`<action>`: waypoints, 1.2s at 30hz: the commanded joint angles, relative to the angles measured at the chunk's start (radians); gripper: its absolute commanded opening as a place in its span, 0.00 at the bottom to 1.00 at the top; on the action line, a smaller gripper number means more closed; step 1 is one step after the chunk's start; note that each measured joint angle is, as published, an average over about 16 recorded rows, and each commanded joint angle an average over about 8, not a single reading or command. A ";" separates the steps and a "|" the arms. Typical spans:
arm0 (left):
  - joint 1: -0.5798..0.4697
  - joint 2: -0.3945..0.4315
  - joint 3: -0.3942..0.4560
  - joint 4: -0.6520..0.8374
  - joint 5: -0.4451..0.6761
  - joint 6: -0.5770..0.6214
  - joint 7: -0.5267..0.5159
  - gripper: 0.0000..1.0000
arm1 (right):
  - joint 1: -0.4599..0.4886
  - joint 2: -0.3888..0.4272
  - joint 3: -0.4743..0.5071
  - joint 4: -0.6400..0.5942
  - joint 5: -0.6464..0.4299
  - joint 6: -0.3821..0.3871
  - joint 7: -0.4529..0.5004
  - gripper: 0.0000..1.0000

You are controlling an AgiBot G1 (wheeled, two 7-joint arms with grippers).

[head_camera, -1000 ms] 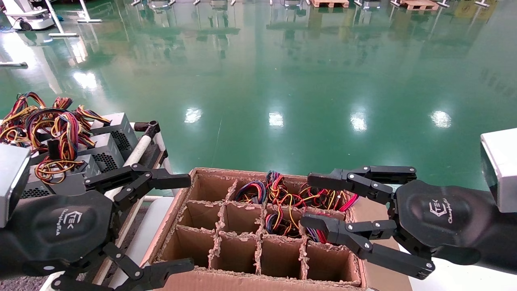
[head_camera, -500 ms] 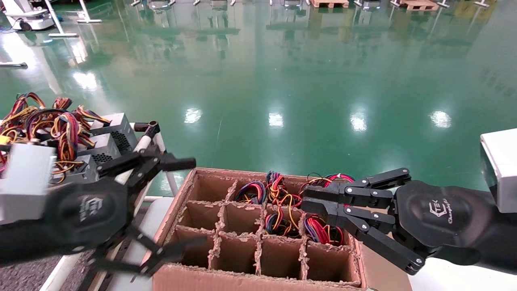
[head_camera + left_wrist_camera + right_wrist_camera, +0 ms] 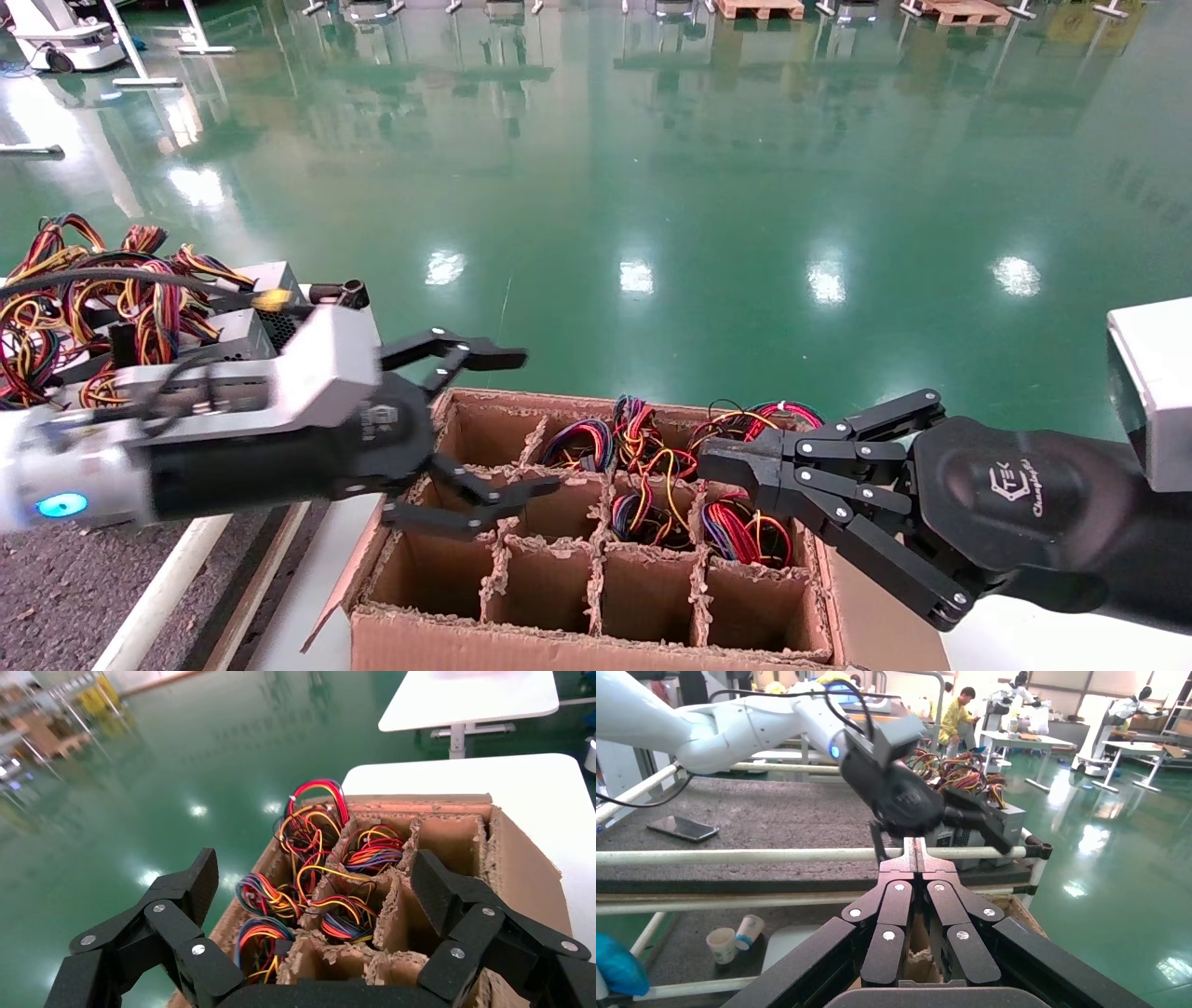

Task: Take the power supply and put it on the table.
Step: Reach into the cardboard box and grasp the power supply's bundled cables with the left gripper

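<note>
Power supplies [image 3: 652, 485] are seen only as bundles of red, yellow, black and purple wires rising out of the cells of a brown cardboard divider carton [image 3: 596, 643] at lower centre of the head view; their metal bodies are hidden below the dividers. Further grey units with perforated grilles [image 3: 247, 326] are already stacked at the left of the frame, on the dark speckled table [image 3: 56, 596] edged by a white tube rail [image 3: 158, 596].

Handling is judged as follows. Each unit is taken to be a rigid, fairly heavy metal box with smooth sides, so some slip under a light pinch is to be expected. The wires are limp and likely to snag on the ragged divider edges. A hold across the stiff casing, or low on the wire bundle where it leaves the casing, is judged soundest; loose loops alone are judged unreliable.

The left gripper [image 3: 503, 424] is held with its jaws spread wide over the carton's upper-left cells, which appear empty. The wired cells lie beside it, toward frame centre, and nothing is between its jaws. In the left wrist view the wires [image 3: 316, 874] sit ahead of the open fingers [image 3: 450, 896].

The right gripper [image 3: 736, 471] has its jaws pressed together, tips in the air above the wire bundles [image 3: 745, 531] in the carton's right-hand cells. Whether any wire is pinched cannot be told.
</note>
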 commanded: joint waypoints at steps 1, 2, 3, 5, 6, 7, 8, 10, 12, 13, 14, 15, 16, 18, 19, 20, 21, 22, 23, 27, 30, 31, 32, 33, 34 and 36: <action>-0.032 0.031 0.028 0.025 0.033 -0.006 -0.033 1.00 | 0.000 0.000 0.000 0.000 0.000 0.000 0.000 0.00; -0.042 0.042 0.036 0.033 0.039 -0.005 -0.046 1.00 | 0.000 0.000 0.000 0.000 0.000 0.000 0.000 0.00; -0.053 0.055 0.044 0.043 0.047 -0.004 -0.060 1.00 | 0.000 0.000 0.000 0.000 0.000 0.000 0.000 0.00; -0.075 0.078 0.058 0.060 0.056 0.002 -0.085 1.00 | 0.000 0.000 0.000 0.000 0.000 0.000 0.000 0.00; -0.083 0.086 0.063 0.067 0.059 0.005 -0.092 1.00 | 0.000 0.000 0.000 0.000 0.000 0.000 0.000 0.00; -0.090 0.091 0.066 0.071 0.063 0.006 -0.097 1.00 | 0.000 0.000 0.000 0.000 0.000 0.000 0.000 0.05; -0.094 0.095 0.068 0.074 0.066 0.006 -0.099 1.00 | 0.000 0.000 0.000 0.000 0.000 0.000 0.000 0.18; -0.102 0.101 0.073 0.080 0.073 0.007 -0.104 1.00 | 0.000 0.000 0.000 0.000 0.000 0.000 0.000 0.43; -0.101 0.100 0.072 0.080 0.072 0.008 -0.101 1.00 | 0.000 0.000 0.000 0.000 0.000 0.000 0.000 0.68; -0.100 0.098 0.071 0.079 0.071 0.008 -0.099 1.00 | 0.000 0.000 0.000 0.000 0.000 0.000 0.000 0.80; -0.098 0.097 0.071 0.078 0.070 0.008 -0.098 1.00 | 0.000 0.000 0.000 0.000 0.000 0.000 0.000 0.93; -0.095 0.094 0.069 0.075 0.067 0.008 -0.095 1.00 | 0.000 0.000 0.000 0.000 0.000 0.000 0.000 1.00; -0.093 0.092 0.067 0.074 0.065 0.008 -0.094 1.00 | 0.000 0.000 0.000 0.000 0.000 0.000 0.000 1.00; -0.089 0.090 0.066 0.073 0.063 0.007 -0.094 1.00 | 0.000 0.000 0.000 0.000 0.000 0.000 0.000 1.00; -0.088 0.089 0.067 0.074 0.063 0.007 -0.096 1.00 | 0.000 0.000 0.000 0.000 0.000 0.000 0.000 1.00; -0.088 0.090 0.069 0.077 0.065 0.005 -0.101 1.00 | 0.000 0.000 0.000 0.000 0.000 0.000 0.000 1.00; -0.090 0.092 0.072 0.080 0.070 0.003 -0.110 1.00 | 0.000 0.000 0.000 0.000 0.000 0.000 0.000 1.00; -0.094 0.096 0.079 0.086 0.078 0.001 -0.124 1.00 | 0.000 0.000 0.000 0.000 0.000 0.000 0.000 1.00; -0.102 0.102 0.087 0.096 0.089 -0.002 -0.144 1.00 | 0.000 0.000 0.000 0.000 0.000 0.000 0.000 1.00; -0.147 0.142 0.133 0.152 0.137 -0.004 -0.271 1.00 | 0.000 0.000 0.000 0.000 0.000 0.000 0.000 1.00; -0.192 0.182 0.172 0.215 0.173 0.002 -0.383 1.00 | 0.000 0.000 0.000 0.000 0.000 0.000 0.000 1.00; -0.207 0.196 0.183 0.240 0.182 0.005 -0.418 1.00 | 0.000 0.000 0.000 0.000 0.000 0.000 0.000 1.00; -0.221 0.210 0.193 0.266 0.190 0.009 -0.452 1.00 | 0.000 0.000 0.000 0.000 0.000 0.000 0.000 1.00; -0.235 0.222 0.202 0.290 0.199 0.012 -0.478 1.00 | 0.000 0.000 0.000 0.000 0.000 0.000 0.000 1.00; -0.248 0.235 0.210 0.315 0.207 0.014 -0.501 1.00 | 0.000 0.000 0.000 0.000 0.000 0.000 0.000 1.00; -0.269 0.258 0.222 0.364 0.219 0.017 -0.538 1.00 | 0.000 0.000 0.000 0.000 0.000 0.000 0.000 1.00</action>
